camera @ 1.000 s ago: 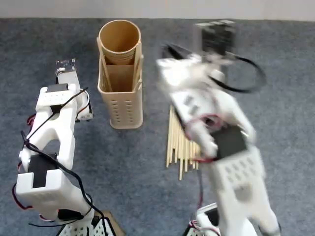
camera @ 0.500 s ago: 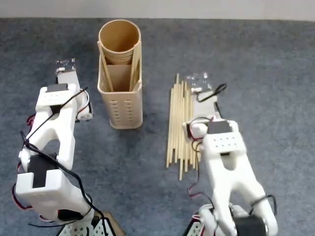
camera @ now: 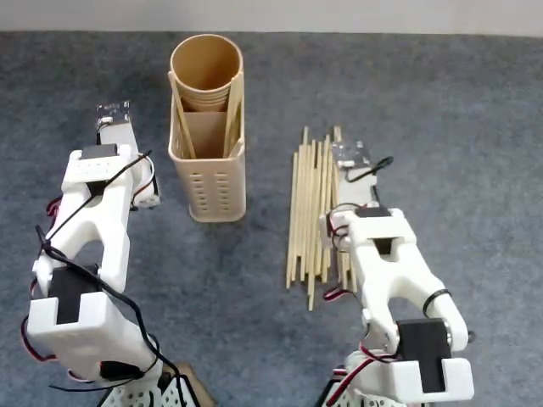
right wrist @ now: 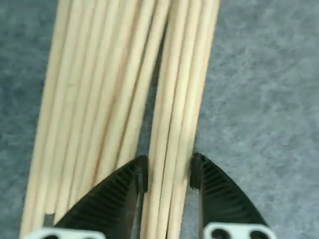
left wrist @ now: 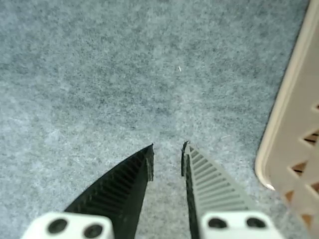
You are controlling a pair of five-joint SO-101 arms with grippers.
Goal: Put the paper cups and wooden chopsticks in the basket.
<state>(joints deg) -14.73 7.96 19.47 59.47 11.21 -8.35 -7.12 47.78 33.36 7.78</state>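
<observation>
The left gripper (left wrist: 167, 153) is pointing down at grey carpet (left wrist: 114, 64). Its jaws are standing slightly apart, with only carpet showing between them. One finger is showing black, the other grey. The beige basket (left wrist: 291, 124) is standing near the grey finger, its wall showing cut-out openings.

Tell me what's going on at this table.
The right tool is down on the chopsticks lying on the carpet, open around a few of them. The left tool sits open beside the basket, holding nothing. The basket already holds the cups and some sticks.
</observation>
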